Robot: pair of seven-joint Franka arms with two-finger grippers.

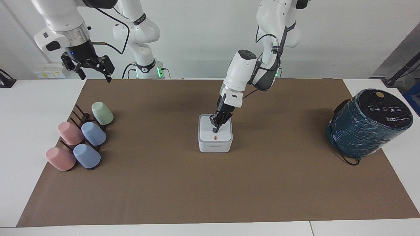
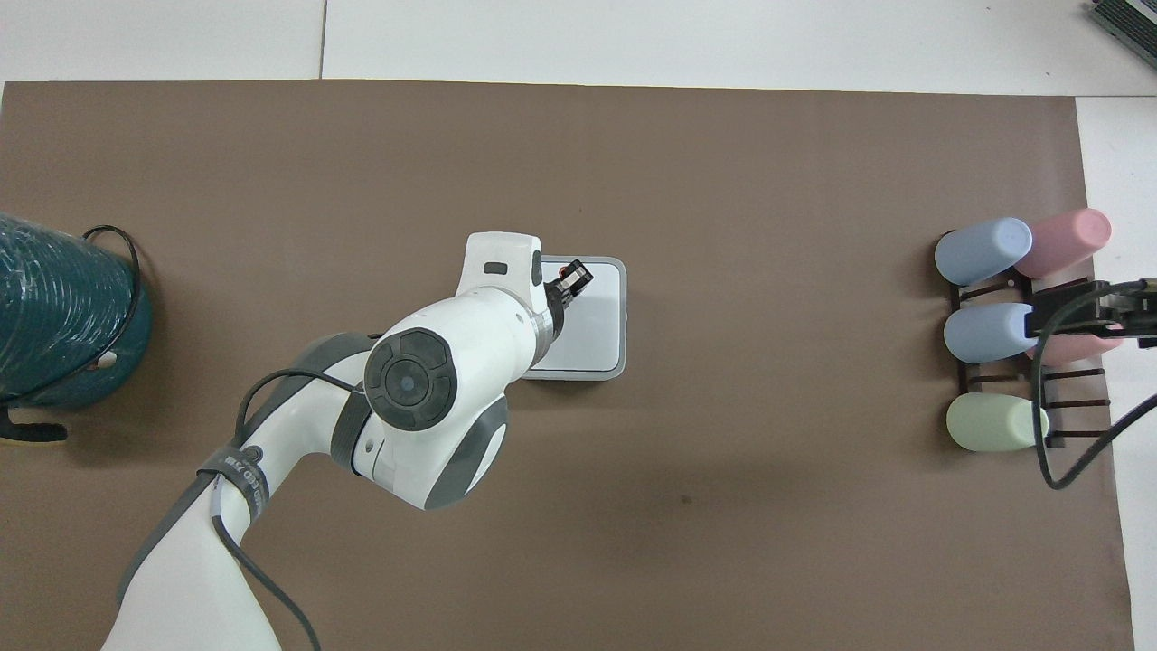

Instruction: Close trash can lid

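White plastic is what you are looking at mid-mat: the bin [image 1: 215, 139] is sitting on the brown mat [image 1: 210, 183] covering the tabletop [image 1: 32, 131], between the cup rack [image 1: 80, 136] and the teal cylinder [image 1: 367, 123]. Its lid [image 1: 210, 129] is lying flat on top, orange dot facing up. Your left pincer [image 1: 215, 128] is pointing down onto the lid, tips drawn narrow and meeting its surface just on the robots' side of the dot. Your right pincer [image 1: 95, 70] is waiting in the air with its fingers spread wide, over the tabletop's edge at the right arm's end, above the rack.
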